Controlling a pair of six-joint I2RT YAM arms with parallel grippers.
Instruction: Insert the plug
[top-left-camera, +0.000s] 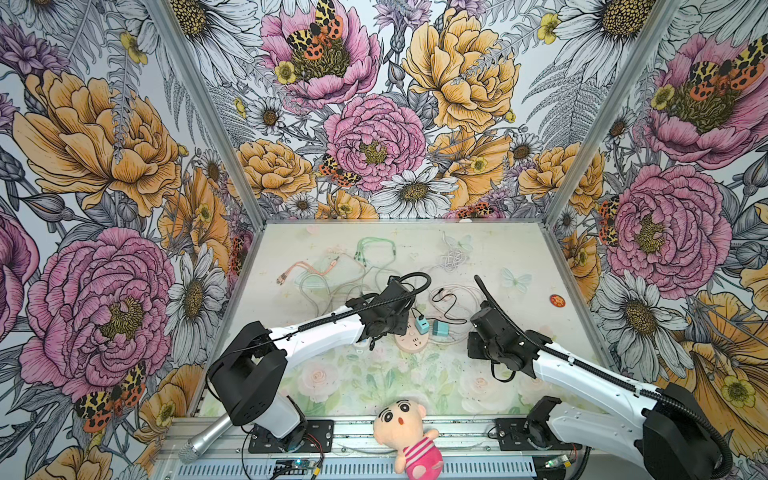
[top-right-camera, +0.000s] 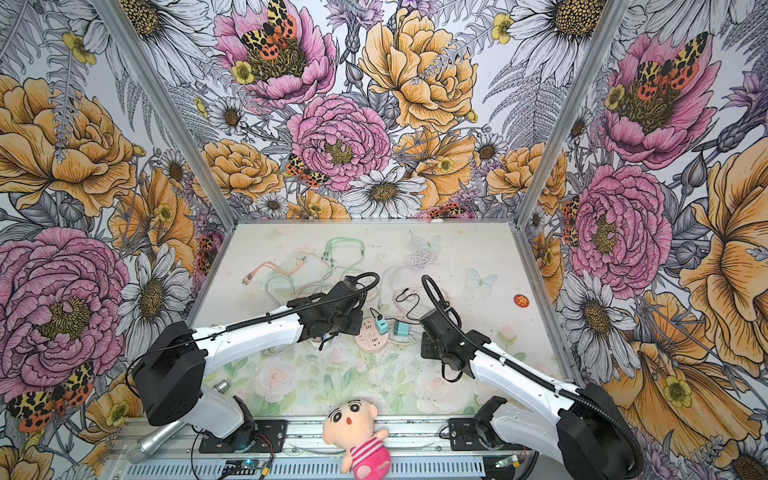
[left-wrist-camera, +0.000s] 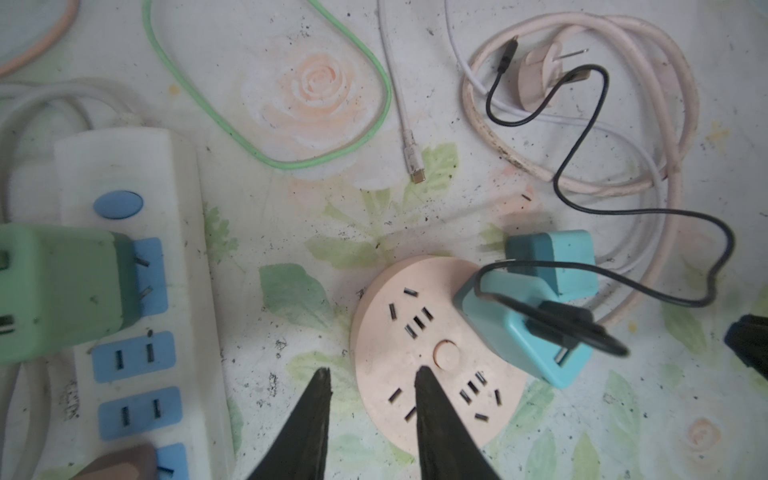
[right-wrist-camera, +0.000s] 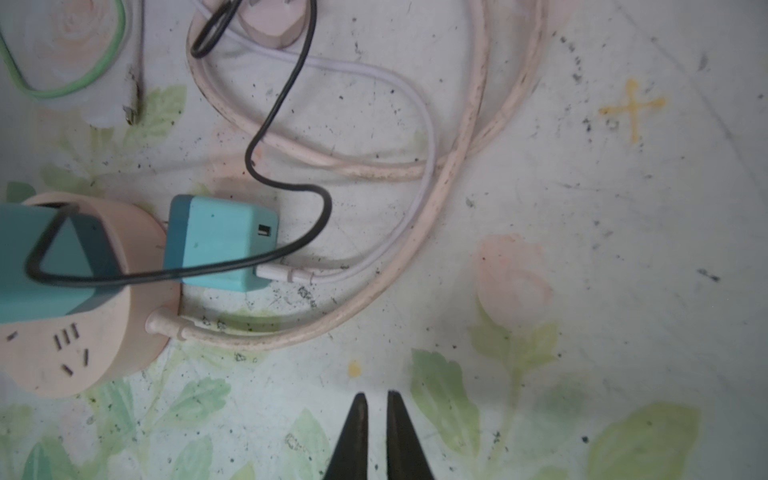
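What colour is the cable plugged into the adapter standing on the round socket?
Black; the cable shows best in the left wrist view.

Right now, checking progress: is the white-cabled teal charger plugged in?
Out: teal cube charger lies beside the round pink socket, not in it.

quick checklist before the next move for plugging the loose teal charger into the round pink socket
1. Left gripper empty: ok, jaws open above the round pink plastic socket.
2. Right gripper ready to grasp: not ok, nearly shut, holding nothing.
3. Loose teal cube charger seated: not ok, lying on the table beside the socket.
4. Free slots on the socket: ok, several empty.
5. Black cable clear of the loose charger: not ok, it crosses over it.
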